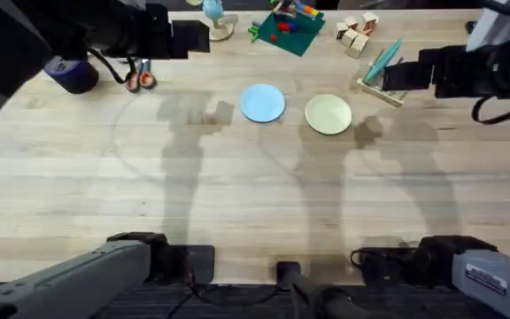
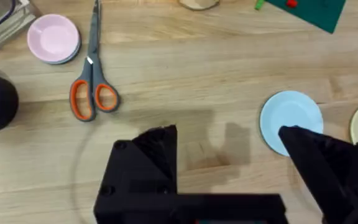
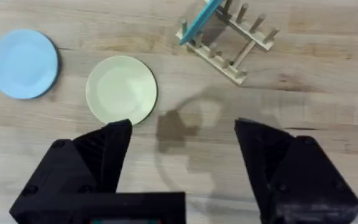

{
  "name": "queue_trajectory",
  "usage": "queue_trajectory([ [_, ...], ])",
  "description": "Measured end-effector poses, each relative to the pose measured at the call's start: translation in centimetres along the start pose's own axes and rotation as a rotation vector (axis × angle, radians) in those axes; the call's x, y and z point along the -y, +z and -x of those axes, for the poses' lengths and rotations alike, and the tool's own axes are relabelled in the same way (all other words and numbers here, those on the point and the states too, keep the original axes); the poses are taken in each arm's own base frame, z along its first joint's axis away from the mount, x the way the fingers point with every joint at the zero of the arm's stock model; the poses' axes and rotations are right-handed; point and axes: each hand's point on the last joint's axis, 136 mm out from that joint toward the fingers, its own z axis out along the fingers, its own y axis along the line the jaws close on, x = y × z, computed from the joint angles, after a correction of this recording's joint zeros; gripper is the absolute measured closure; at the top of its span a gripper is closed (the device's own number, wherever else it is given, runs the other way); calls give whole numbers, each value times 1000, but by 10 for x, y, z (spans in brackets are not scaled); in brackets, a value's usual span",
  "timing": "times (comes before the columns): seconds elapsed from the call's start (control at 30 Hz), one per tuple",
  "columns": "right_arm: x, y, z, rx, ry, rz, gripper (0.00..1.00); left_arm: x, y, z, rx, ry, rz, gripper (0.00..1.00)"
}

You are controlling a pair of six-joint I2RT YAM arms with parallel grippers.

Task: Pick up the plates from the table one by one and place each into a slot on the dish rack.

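At the far left of your table (image 1: 87, 177) sits a dark blue cup (image 1: 71, 74), with orange-handled scissors (image 2: 92, 87) just beside it and a small pink dish (image 2: 55, 38) near them in the left wrist view. Your left gripper (image 2: 229, 152) hangs above bare wood with its jaws spread wide and nothing between them. Moving toward the middle, the light blue plate (image 1: 262, 102) lies flat on the table, and the cream plate (image 1: 328, 114) lies flat just to its right, the two close but apart. Behind them at the far edge you have a green mat (image 1: 289, 34) with coloured pieces on it, then a pile of wooden cubes (image 1: 356, 32). Further right stands the dish rack (image 3: 232, 43), with a teal plate (image 3: 201, 18) on edge among its pegs. Your right gripper (image 3: 183, 146) hovers over the table near the cream plate and the rack, jaws wide apart and empty
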Motion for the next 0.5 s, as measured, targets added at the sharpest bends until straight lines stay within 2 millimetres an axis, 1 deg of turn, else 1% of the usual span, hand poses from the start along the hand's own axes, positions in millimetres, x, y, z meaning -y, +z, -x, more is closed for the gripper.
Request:
queue_trajectory([
  [0.03, 0, 0, 0, 0, 0, 0, 6, 1, 0, 1, 2, 0, -4, 11],
  [0.1, 0, 0, 0, 0, 0, 0, 6, 3, 0, 1, 4, 0, -16, 299],
  [0.17, 0, 0, 0, 0, 0, 0, 5, 7, 0, 1, 3, 0, -41, 619],
  [0.23, 0, 0, 0, 0, 0, 0, 5, 15, 1, 0, -1, 2, -87, 908],
  [0.27, 0, 0, 0, 0, 0, 0, 5, 20, 2, 0, -6, 2, -121, 945],
  [0.3, 0, 0, 0, 0, 0, 0, 5, 27, 5, -2, -17, 0, -163, 955],
  [0.4, 0, 0, 0, 0, 0, 0, 5, 45, 16, -8, -62, -14, -285, 960],
  [0.5, 0, 0, 0, 0, 0, 0, 7, 61, 32, -20, -129, -41, -400, 960],
])
